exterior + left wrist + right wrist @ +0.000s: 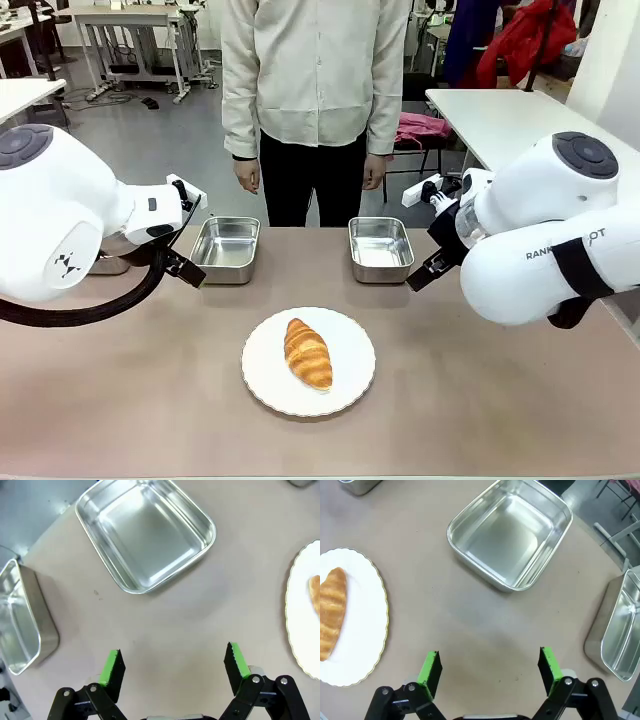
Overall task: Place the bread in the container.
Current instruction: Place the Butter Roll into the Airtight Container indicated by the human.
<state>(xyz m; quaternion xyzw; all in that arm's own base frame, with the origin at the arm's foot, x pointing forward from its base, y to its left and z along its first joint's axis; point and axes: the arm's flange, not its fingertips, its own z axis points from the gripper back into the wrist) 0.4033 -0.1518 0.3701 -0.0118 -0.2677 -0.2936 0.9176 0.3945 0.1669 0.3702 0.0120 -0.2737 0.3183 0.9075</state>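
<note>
The croissant (308, 353) lies on a round white plate (268, 388) in the middle of the table (480, 410), closer to the robot's edge. Near the far edge sit four shiny steel pans with nothing in them, the left pan (226, 245) and the right pan (380, 245), and one more on the outer side of each. The left gripper (174, 656) hangs over bare table by the left pan. It is wide open and holds nothing. The right gripper (490, 660), by the right pan, is wide open too. A person (315, 90) stands at the far edge.

White, bulbous left arm (70, 220) and right arm (545, 245) carry dark round joint caps, black cables and grey lettering; black left gripper (173, 650) and right gripper (489, 652) have silver screws and green-padded fingers (111, 670).
</note>
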